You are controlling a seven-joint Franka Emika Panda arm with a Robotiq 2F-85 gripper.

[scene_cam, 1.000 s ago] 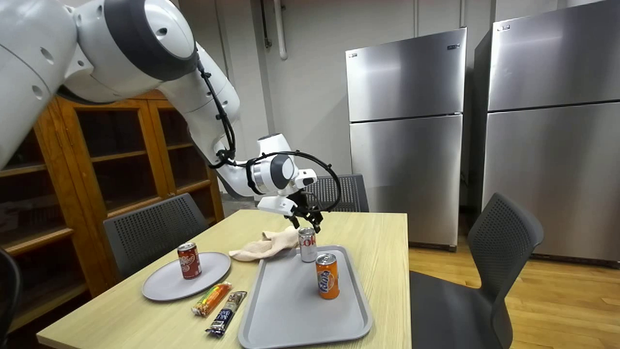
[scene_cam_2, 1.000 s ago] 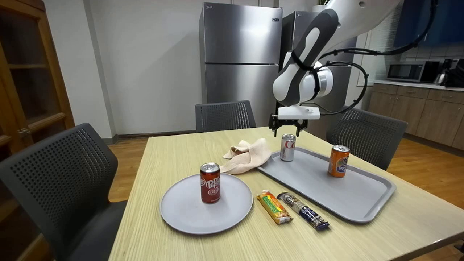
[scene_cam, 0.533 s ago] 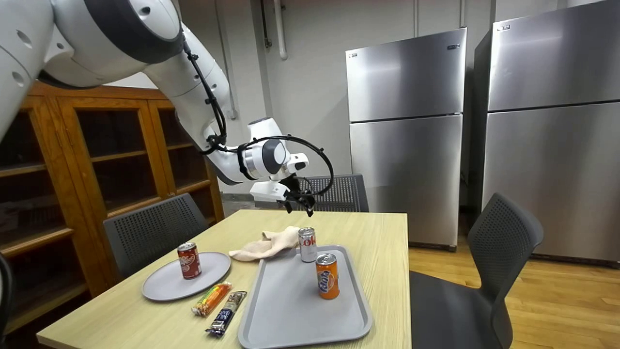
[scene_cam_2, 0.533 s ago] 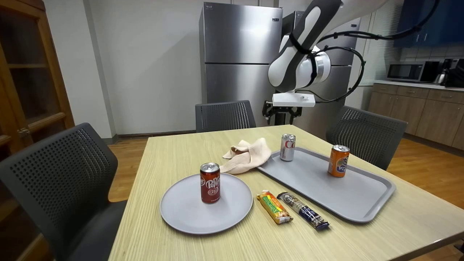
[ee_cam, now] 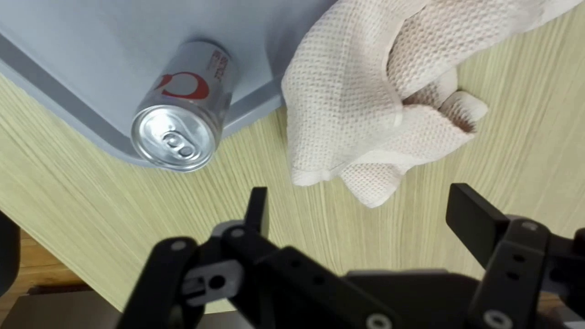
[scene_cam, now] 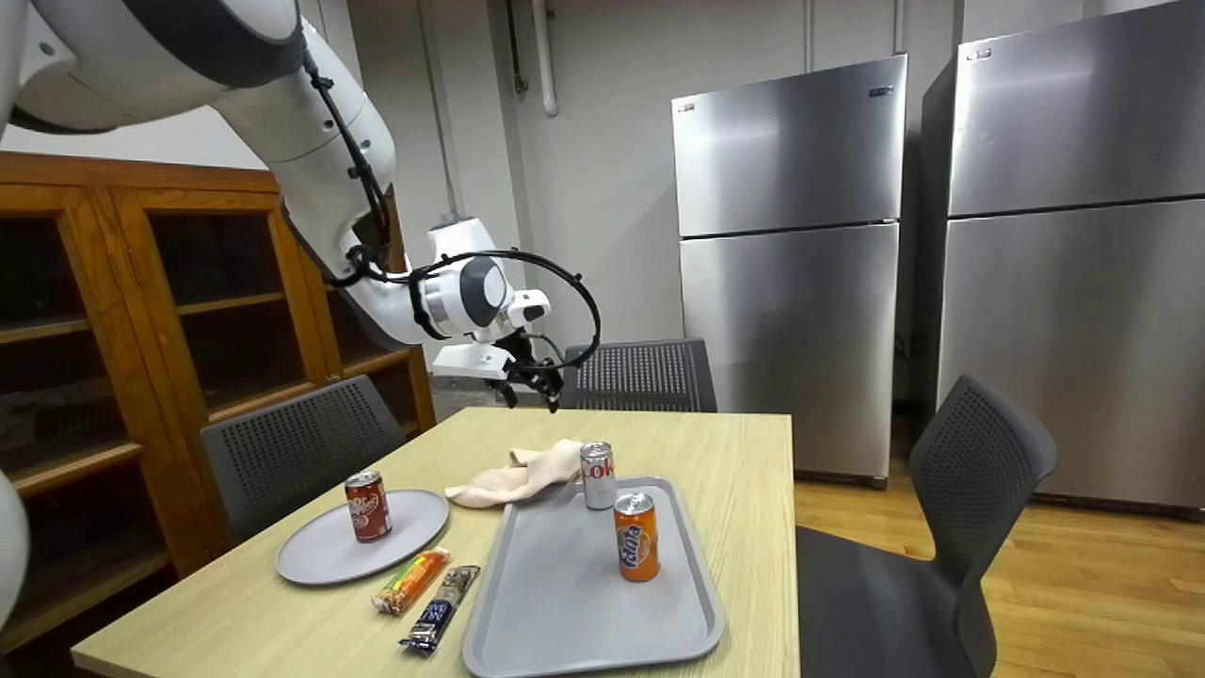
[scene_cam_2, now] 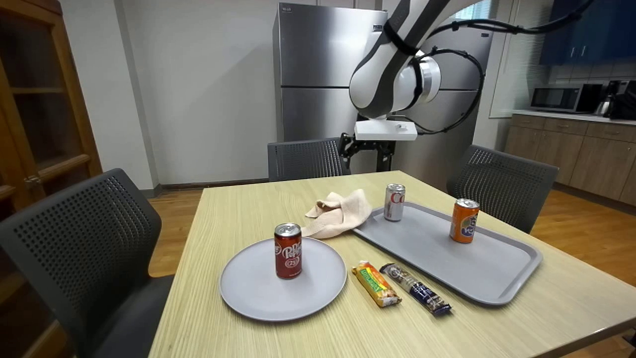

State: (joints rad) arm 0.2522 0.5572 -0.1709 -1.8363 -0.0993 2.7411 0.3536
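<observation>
End effector [ee_cam: 364, 214] empty, fingers [ee_cam: 475, 224] spread, above and clear of the tray [scene_cam: 602, 621]. I see cloth [ee_cam: 343, 91] over 1 tray corner, probably humped by the edge beneath; silver can [scene_cam_2: 394, 203] stands inside tray, likely steadied by flatness.

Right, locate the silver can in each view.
In an exterior view: silver can, below centre.
In an exterior view: silver can, right of centre, slightly low.
In the wrist view: silver can, upper left.
Shared landmark: pale cloth, left of the silver can in both exterior views, right of it in the wrist view.
</observation>
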